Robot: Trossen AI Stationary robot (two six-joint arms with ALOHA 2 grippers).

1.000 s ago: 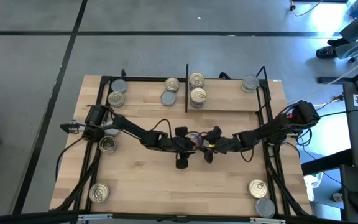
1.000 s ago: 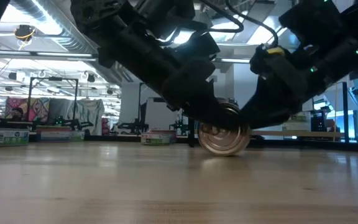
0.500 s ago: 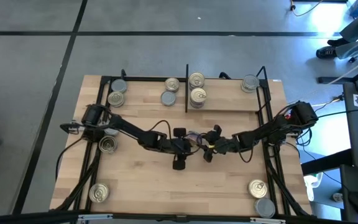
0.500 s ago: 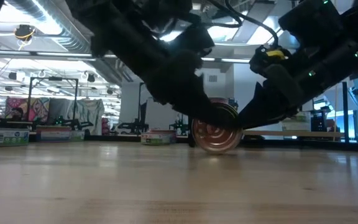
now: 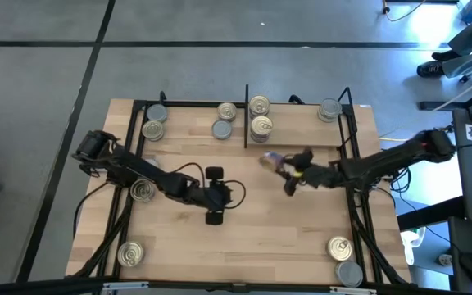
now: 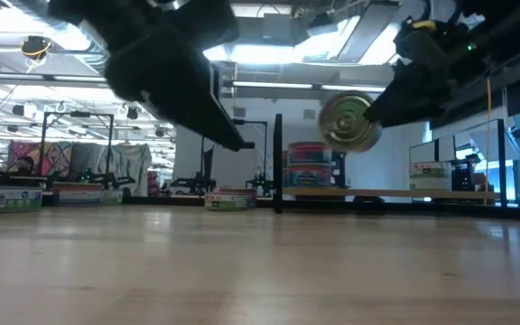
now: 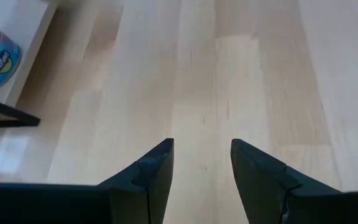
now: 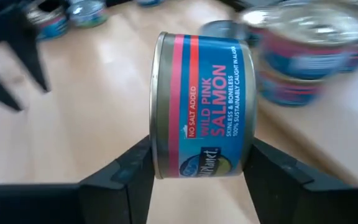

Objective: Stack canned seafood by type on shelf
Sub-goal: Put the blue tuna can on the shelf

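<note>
The right gripper (image 8: 199,163) is clamped on a salmon tin (image 8: 201,115), its two dark fingers pressing the tin's flat lid and base so that the tin rides on edge, label band facing the wrist camera. From above, you find that tin (image 5: 274,160) lifted clear of the tabletop, just in front of the shelf (image 5: 297,135) and near the black upright divider (image 5: 246,116). The level view across the table shows the same tin (image 6: 349,122) hanging in the air with its ringed metal end turned toward the camera. On the shelf, beside the divider on the right arm's side, two gold-lidded tins (image 5: 260,124) sit one behind the other; more tins lie on the divider's far side, and one grey-lidded tin (image 5: 329,109) rests at the shelf's right end. The left gripper (image 7: 201,163) waits well away from the shelf over bare wood, its fingers parted and holding nothing. Treat the tin as a rigid, compact, fairly weighty thing for its size: it will not give under pressure, but its smooth metal faces and glossy label look slippery, so a loose hold could let it rotate or slide. Held face to face as it is now, it must be turned flat before it can stack. For a fresh pick, take hold across the round side wall, below the raised rim, with the lid level.
</note>
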